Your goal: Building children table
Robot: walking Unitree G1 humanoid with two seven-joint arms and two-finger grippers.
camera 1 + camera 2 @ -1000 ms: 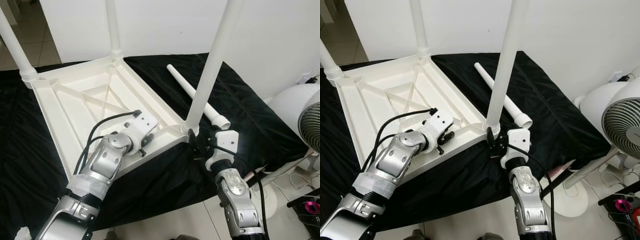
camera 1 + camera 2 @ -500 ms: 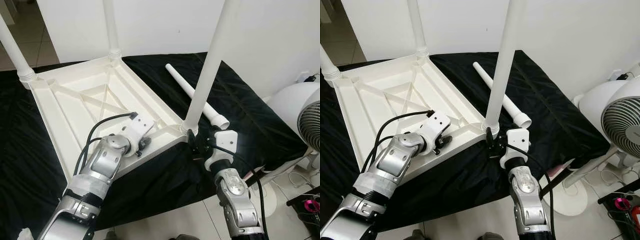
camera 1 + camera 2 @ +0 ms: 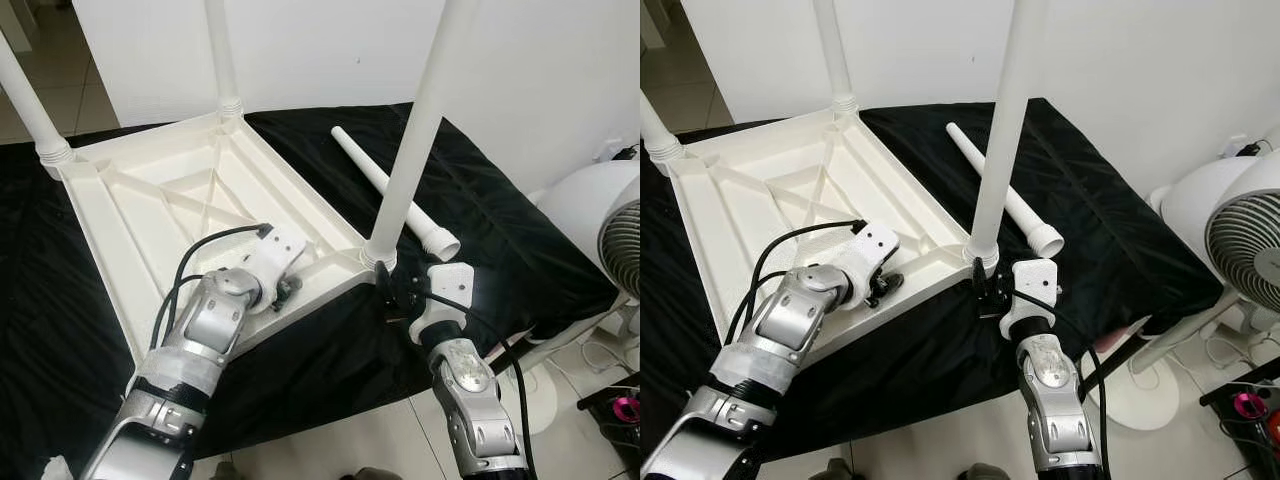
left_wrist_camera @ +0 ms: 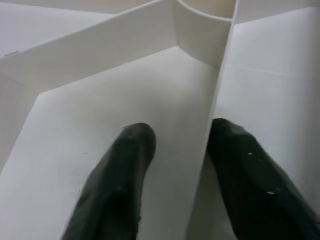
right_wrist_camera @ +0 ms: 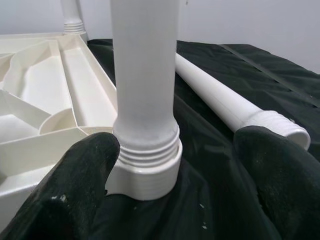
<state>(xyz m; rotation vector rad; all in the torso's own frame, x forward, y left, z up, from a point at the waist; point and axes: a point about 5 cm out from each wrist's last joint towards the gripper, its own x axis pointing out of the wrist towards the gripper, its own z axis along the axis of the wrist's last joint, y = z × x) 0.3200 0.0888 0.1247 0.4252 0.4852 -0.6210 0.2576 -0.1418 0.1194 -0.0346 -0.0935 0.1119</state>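
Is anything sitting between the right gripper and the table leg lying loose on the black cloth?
Yes. The upright leg, already screwed into the table's near corner, stands just beyond the open fingertips of the right gripper. The loose leg lies on the cloth beyond it.

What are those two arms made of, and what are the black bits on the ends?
Both arms are jointed silver metal. The left arm has a pale wrapped band above a black ring. Each wrist carries a white plastic block, with black cables looping from it back along the arm. The black bits are the left gripper and right gripper: each has two long, rounded, matte black fingers.
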